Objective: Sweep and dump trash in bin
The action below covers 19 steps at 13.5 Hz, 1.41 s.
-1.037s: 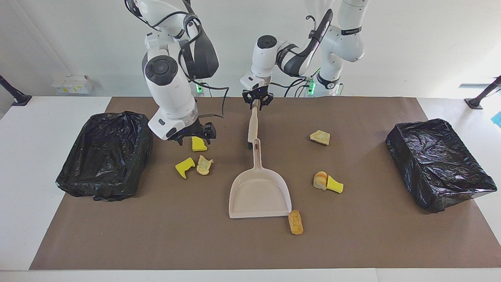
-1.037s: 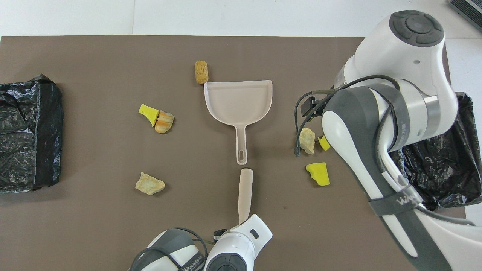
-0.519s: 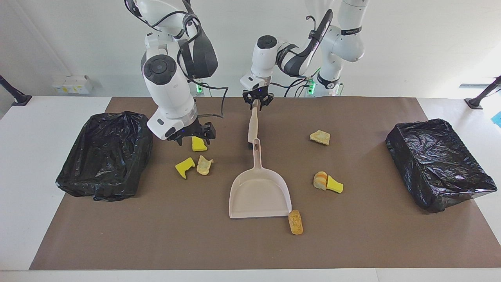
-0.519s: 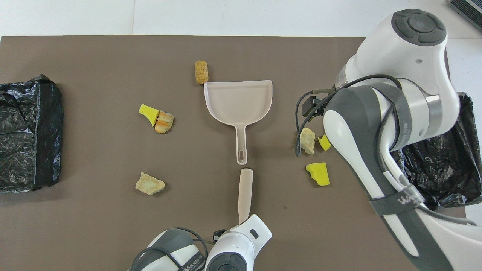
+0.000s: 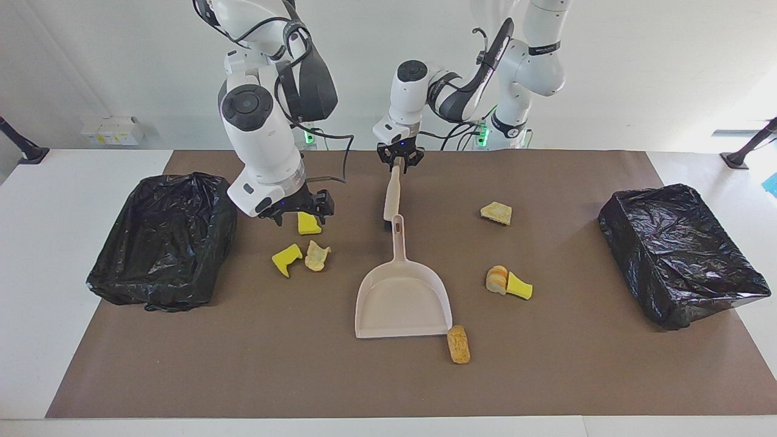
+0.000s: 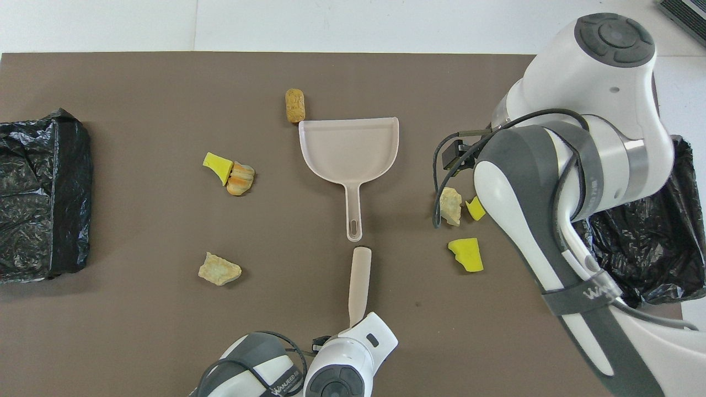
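Over the brush (image 5: 391,197), left gripper (image 5: 399,159) is closing on its handle.

Lab: robot arms (image 5: 267,139) at mat-covered white table (image 5: 36,255)

**Bright, even light; short soft shadows**

Both views are brightly and evenly lit from above. Shadows on the brown mat (image 5: 546,376) are short and soft, hugging each object's base. The black bin bags (image 5: 680,255) show scattered white glints on their crinkled plastic. The white worktop (image 5: 36,303) and back wall look nearly washed out. Focus is sharp throughout, with no motion blur; edges show little distortion.
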Tool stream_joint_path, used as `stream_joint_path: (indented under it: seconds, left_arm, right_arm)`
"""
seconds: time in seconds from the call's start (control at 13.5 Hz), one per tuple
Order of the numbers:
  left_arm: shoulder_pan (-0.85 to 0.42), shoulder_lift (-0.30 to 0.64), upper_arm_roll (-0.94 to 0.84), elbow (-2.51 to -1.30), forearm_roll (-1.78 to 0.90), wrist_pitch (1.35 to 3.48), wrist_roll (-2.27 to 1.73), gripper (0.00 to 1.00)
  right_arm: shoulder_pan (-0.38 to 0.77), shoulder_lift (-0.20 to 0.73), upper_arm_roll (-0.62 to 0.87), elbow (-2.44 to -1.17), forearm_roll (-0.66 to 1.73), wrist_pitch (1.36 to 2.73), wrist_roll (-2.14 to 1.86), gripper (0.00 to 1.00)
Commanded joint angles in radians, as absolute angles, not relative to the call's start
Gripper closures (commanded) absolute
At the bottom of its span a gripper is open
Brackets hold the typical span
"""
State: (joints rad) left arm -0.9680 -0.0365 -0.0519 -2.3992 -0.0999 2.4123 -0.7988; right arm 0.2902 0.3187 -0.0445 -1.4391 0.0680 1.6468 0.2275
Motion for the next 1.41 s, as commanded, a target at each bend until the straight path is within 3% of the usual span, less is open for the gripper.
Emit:
stream_joint_path:
  seconds: [0.0,0.15,0.37,0.67,0.89,1.33]
  left_arm:
    - [-0.977,-0.037,-0.04,-2.379,-0.106,2.402,-0.804,0.66]
    - [-0.977,-0.037,-0.038,-2.376,-0.106,2.399,-0.808,1.0]
    - [-0.951,-0.051,-0.032,-2.362,-0.098,2.364,-0.799,1.0]
    - [-0.856,-0.06,-0.031,-2.232,-0.092,2.116,-0.778,1.0]
    - [-0.761,-0.103,-0.029,-2.201,-0.089,2.024,-0.726,1.0]
    - [-0.504,-0.043,-0.029,-2.082,0.004,1.976,-0.513,1.0]
  right_arm:
    - [0.279,0.328,-0.037,-1.422,0.077,1.649,0.236,0.0]
    - [0.279,0.328,-0.037,-1.422,0.075,1.651,0.233,0.0]
    - [0.279,0.327,-0.037,-1.427,0.075,1.651,0.233,0.0]
    - [0.278,0.327,-0.037,-1.427,0.075,1.651,0.233,0.0]
    - [0.285,0.327,-0.035,-1.427,0.078,1.654,0.241,0.0]
    - [0.432,0.417,-0.037,-1.424,0.064,1.741,0.388,0.0]
